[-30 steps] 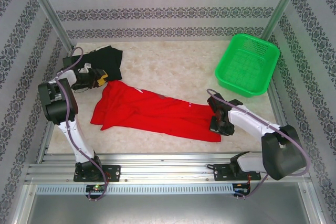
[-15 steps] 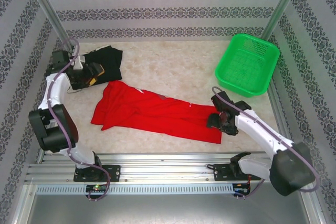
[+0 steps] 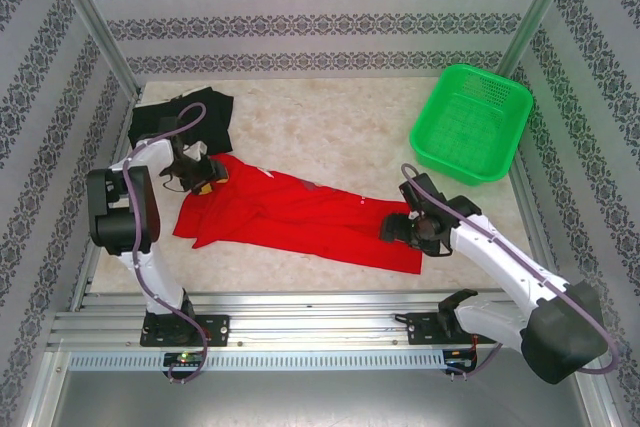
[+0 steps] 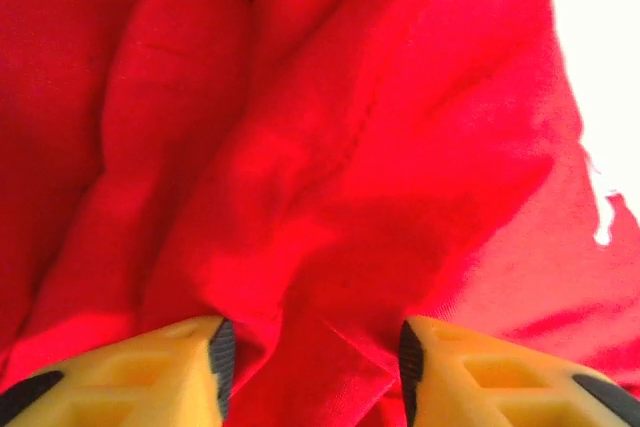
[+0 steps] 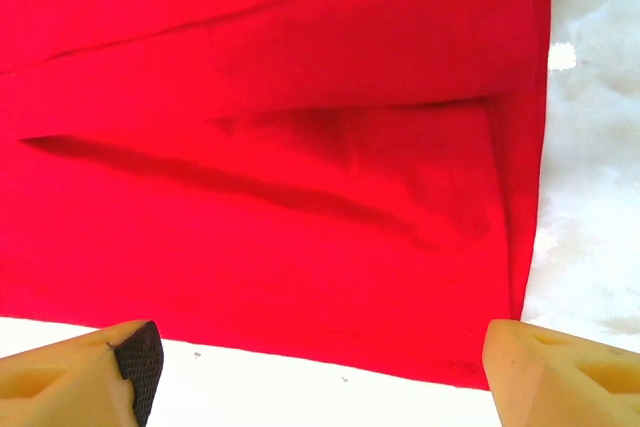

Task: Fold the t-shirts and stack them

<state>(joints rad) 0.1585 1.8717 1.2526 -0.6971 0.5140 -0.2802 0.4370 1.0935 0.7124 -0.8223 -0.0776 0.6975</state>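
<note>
The red t-shirt [image 3: 300, 217] lies crumpled and stretched across the middle of the table. The black t-shirt [image 3: 185, 117] lies bunched at the back left corner. My left gripper [image 3: 205, 175] is down on the red shirt's upper left corner. In the left wrist view it [image 4: 310, 347] stands partly open, its fingers pressed into the red cloth [image 4: 330, 147] with a raised fold between them. My right gripper [image 3: 395, 230] hovers at the shirt's right end. In the right wrist view it [image 5: 320, 347] stands wide open over the straight edge of the red cloth [image 5: 300, 227], with nothing between its fingers.
A green mesh basket [image 3: 450, 165] stands at the back right of the table. Metal posts rise at the back left [image 3: 95, 22] and back right [image 3: 535, 12] corners. Patterned walls close in the table on three sides.
My left gripper left the black shirt and came down on the red shirt's upper left corner. My right gripper opened wide and shifted left along the shirt's right end.
</note>
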